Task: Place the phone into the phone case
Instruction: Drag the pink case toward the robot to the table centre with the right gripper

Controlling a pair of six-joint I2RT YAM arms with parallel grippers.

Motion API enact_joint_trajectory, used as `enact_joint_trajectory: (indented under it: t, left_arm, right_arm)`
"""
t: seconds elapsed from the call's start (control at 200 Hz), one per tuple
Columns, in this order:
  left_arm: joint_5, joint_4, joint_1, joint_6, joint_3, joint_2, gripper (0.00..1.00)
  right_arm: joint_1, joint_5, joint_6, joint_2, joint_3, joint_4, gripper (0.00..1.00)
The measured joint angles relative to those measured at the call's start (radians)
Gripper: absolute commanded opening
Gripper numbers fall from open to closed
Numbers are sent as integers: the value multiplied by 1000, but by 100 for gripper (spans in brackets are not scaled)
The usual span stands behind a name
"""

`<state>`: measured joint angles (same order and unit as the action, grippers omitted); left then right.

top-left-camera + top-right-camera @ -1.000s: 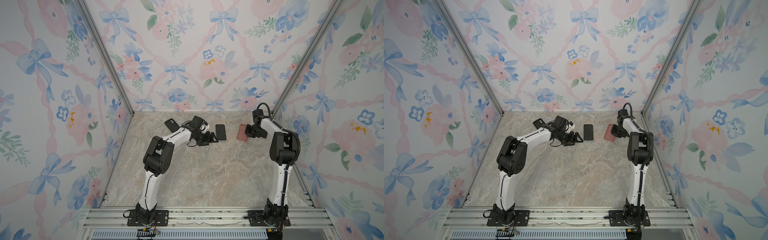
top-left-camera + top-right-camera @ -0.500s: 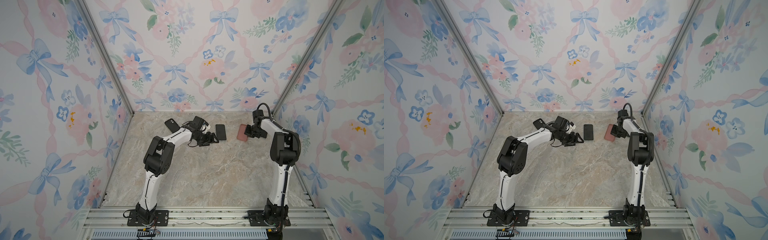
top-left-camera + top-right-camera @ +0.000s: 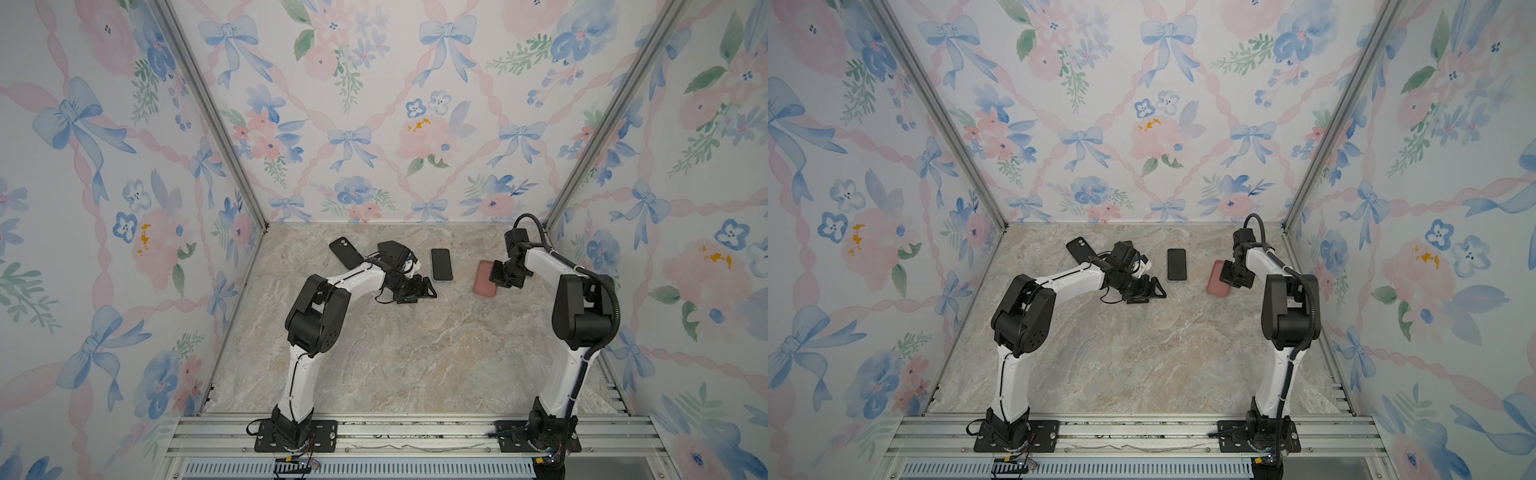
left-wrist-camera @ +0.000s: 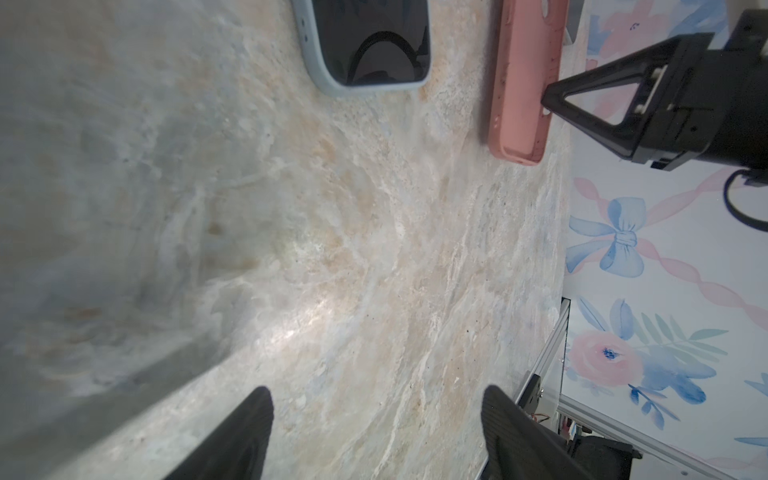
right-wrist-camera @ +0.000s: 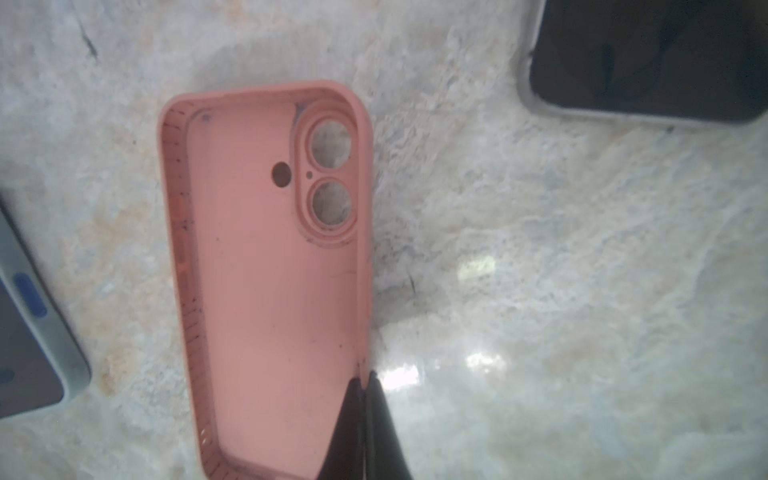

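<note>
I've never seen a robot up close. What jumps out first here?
The pink phone case lies open side up at the right of the marble table, its side wall pinched by the shut right gripper. Next comes the dark-screened phone lying mid-table, with the left gripper open just beside it.

The right wrist view crops one end of the pink case [image 5: 270, 270].

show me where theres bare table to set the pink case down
The near half of the table, between the arm bases, is bare up to the left gripper. A narrow bare gap lies between the phone and the pink case. The far strip is crowded: black case, phone, and the right gripper shut on the pink case.
</note>
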<state>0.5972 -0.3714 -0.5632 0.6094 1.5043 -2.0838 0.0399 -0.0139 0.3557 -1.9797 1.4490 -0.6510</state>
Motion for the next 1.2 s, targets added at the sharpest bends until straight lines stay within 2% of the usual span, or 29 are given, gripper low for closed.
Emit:
enact_joint_trajectory:
  t: [0.18,0.32,0.465,0.65,0.775,1.035,1.2]
  left_arm:
    - [-6,44,-13,15,-165,154,81]
    - [-14,89,-18,24,-297,255,81]
    - [-25,114,-19,31,-391,312,81]
    - [-37,124,-16,39,-436,349,81]
    - [-40,136,-12,39,-436,362,81]
    - [-40,149,-11,39,-437,362,81]
    - [-40,161,-11,39,-444,362,81]
  right_arm:
    - [116,7,24,218,-241,36,0]
    - [256,14,82,395,-433,66,0]
    - [424,14,189,493,-564,96,0]
    - [634,16,357,508,-646,148,0]
    - [732,23,449,501,-662,172,0]
    - [795,55,525,453,-668,198,7]
    - [803,66,535,449,-668,210,22]
